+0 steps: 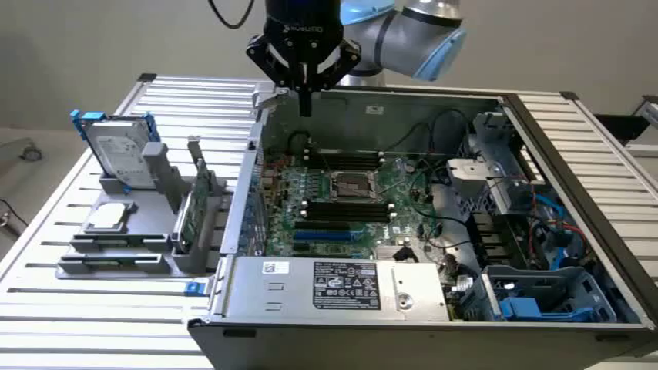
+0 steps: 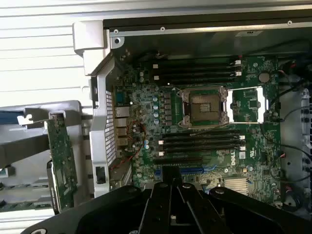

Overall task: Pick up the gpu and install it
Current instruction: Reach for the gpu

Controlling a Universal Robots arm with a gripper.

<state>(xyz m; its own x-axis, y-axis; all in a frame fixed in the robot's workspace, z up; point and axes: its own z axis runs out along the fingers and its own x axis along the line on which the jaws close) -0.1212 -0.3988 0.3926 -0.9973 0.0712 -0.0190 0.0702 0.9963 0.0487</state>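
The gpu (image 1: 191, 210) stands on edge in a grey holder (image 1: 123, 250) just outside the open computer case, on the exterior view's left. The wrist view shows its green circuit board (image 2: 62, 161) beside the case's perforated side wall. My gripper (image 1: 304, 104) hangs above the motherboard, well above and away from the card. Its fingers point down, pressed together and holding nothing. In the wrist view the gripper (image 2: 170, 187) looks down on the motherboard (image 2: 204, 126), with the blue expansion slots (image 2: 192, 170) just past the fingertips.
A silver hard drive in a blue frame (image 1: 116, 150) stands upright at the holder's far end, and a silver CPU lies flat in front of it. Inside the case are the CPU socket (image 1: 353, 185), black memory slots (image 1: 347, 210), cables (image 1: 442, 223) and a power supply (image 1: 344, 287).
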